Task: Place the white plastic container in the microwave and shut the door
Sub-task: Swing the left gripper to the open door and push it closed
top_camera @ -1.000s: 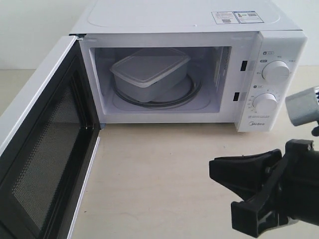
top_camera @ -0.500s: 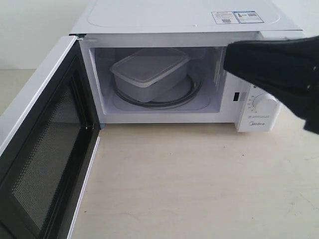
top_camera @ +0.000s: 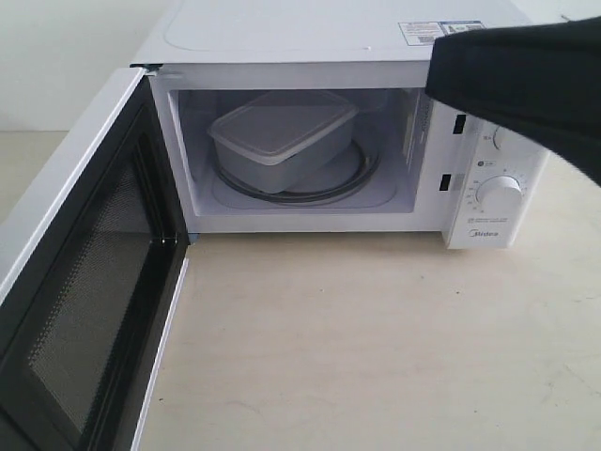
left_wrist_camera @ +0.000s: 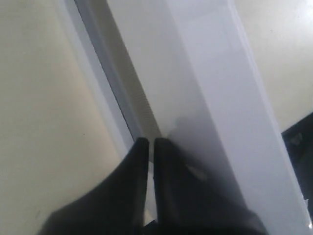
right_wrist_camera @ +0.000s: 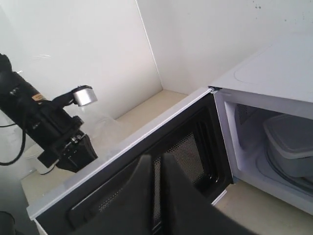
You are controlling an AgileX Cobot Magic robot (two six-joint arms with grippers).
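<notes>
Container: one white plastic container (top_camera: 282, 136), inside the microwave (top_camera: 329, 38).
Opening: one door (top_camera: 84, 282), swung open at 9 o'clock.
Controls: two knobs (top_camera: 498, 194), at 3 o'clock.
Tools: left gripper (left_wrist_camera: 148, 142) and right gripper (right_wrist_camera: 157, 161), jaws together, both empty.

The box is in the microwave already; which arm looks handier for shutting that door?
Probably the left: the left gripper sits at the open door's outer side, ready to push it shut. The right gripper hangs high, facing the door's inner face, so it would have to go around.
</notes>
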